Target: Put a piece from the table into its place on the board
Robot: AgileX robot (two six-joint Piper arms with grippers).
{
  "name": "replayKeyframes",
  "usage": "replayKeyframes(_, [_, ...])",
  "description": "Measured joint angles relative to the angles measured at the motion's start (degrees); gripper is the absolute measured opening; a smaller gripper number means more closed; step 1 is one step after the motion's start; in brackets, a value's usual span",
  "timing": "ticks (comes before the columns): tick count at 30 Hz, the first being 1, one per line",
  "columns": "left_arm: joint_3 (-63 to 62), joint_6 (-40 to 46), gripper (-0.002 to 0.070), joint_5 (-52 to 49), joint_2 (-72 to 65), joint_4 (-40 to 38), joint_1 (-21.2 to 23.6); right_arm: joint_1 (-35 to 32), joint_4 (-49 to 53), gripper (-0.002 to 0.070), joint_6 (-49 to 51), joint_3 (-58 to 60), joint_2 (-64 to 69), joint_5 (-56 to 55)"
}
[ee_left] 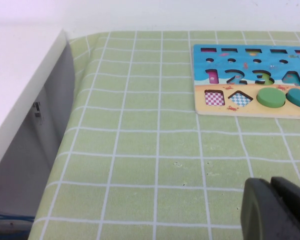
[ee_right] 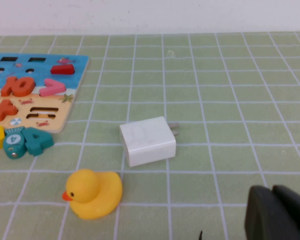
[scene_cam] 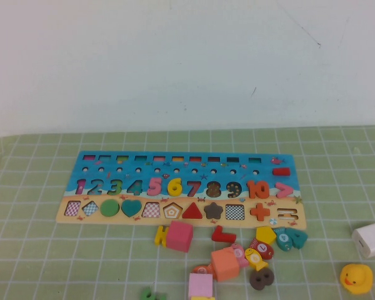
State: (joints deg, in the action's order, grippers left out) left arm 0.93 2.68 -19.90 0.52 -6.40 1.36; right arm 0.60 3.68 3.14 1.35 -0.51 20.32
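Two closed, empty tools flank the board (scene_cam: 100,161), left tool (ee_left: 271,186) over bare surface (ee_left: 140,150), right tool (ee_right: 272,192) near the duck (ee_right: 94,193); the yellow 6 (scene_cam: 174,186) already appears seated, so only retreat seems needed.

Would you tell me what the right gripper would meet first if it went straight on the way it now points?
Likely nothing: ahead of the shut right gripper lies bare tablecloth; the white charger sits off to one side.
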Motion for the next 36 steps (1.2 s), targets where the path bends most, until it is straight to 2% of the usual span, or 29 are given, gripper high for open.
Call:
replayKeyframes(13, [0.0, 0.0, -0.0001, 0.1, 0.0, -0.2, 0.0, 0.0, 0.0, -0.0001, 0.0, 0.0, 0.0, 0.0])
replayKeyframes(26, [0.0, 0.1, -0.0001, 0.2, 0.0, -0.6, -5.8, 0.0, 0.0, -0.0001, 0.0, 0.0, 0.0, 0.0])
replayKeyframes(36, [0.0, 0.1, -0.0001, 0.2, 0.0, -0.6, -6.1, 0.0, 0.0, -0.0001, 0.0, 0.0, 0.0, 0.0])
